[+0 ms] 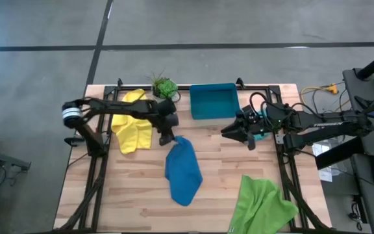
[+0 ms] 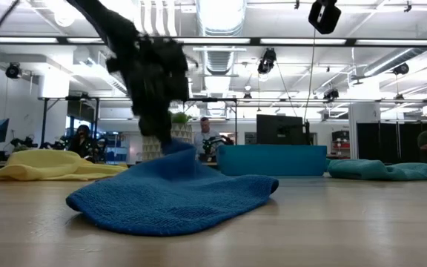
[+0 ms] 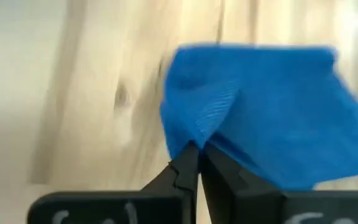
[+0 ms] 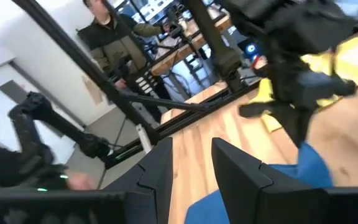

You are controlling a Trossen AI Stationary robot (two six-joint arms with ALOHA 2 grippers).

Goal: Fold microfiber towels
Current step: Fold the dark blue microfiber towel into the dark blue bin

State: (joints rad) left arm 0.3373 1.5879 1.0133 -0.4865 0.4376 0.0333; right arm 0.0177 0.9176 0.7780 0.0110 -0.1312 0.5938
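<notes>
Left gripper [image 1: 166, 138] pinched shut on blue towel [image 1: 183, 170] at its far corner. Right gripper [image 1: 229, 130] part open, empty, near tray [image 1: 213, 102].

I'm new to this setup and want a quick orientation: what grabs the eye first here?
The blue towel lies crumpled mid-table, with the left gripper shut on its far corner. The right gripper hovers in front of the teal-blue tray, its fingers parted and empty. The yellow towel lies bunched under the left arm, and the light green towel hangs over the near edge on the right.
</notes>
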